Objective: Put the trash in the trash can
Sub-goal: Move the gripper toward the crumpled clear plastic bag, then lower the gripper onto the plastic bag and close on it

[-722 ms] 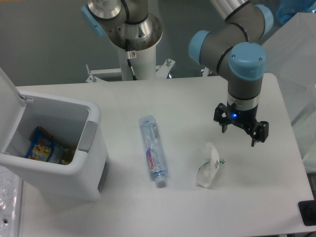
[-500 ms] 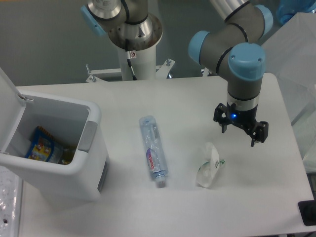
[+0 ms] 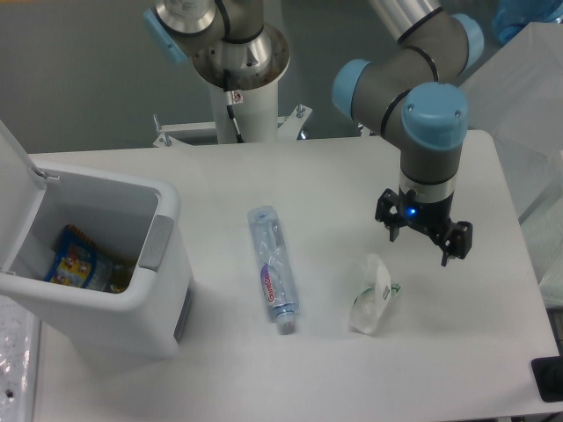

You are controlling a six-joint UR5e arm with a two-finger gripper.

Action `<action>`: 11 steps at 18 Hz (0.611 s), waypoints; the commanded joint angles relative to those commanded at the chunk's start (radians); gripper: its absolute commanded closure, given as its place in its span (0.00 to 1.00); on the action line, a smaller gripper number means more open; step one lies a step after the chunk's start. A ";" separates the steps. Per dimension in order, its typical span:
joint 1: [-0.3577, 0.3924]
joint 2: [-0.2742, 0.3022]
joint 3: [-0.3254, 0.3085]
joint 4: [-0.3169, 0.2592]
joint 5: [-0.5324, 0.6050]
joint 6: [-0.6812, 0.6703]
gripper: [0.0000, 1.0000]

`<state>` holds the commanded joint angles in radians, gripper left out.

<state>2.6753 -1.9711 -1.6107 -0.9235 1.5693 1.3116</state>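
The trash (image 3: 373, 295) is a crumpled whitish wrapper with a bit of green print, lying on the white table right of centre. My gripper (image 3: 423, 241) hangs open above the table, just up and to the right of the wrapper, with nothing between its fingers. The trash can (image 3: 163, 264) stands at the left, lid swung open, with a colourful packet lying inside.
A clear plastic bottle (image 3: 272, 267) with a pinkish-red label lies lengthwise between the bin and the wrapper. The arm's base column (image 3: 237, 79) rises at the table's back edge. A small black object (image 3: 549, 378) sits at the front right corner.
The gripper has shifted slightly left, toward the wrapper. Nothing else moved.
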 joint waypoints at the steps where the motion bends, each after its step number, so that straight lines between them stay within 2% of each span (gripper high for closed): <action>1: 0.000 -0.002 0.000 0.000 0.003 -0.002 0.00; 4: -0.002 -0.011 0.000 0.002 0.000 -0.064 0.00; 11: -0.031 -0.052 -0.008 0.003 0.006 -0.090 0.00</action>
<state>2.6446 -2.0233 -1.6183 -0.9204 1.5754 1.2212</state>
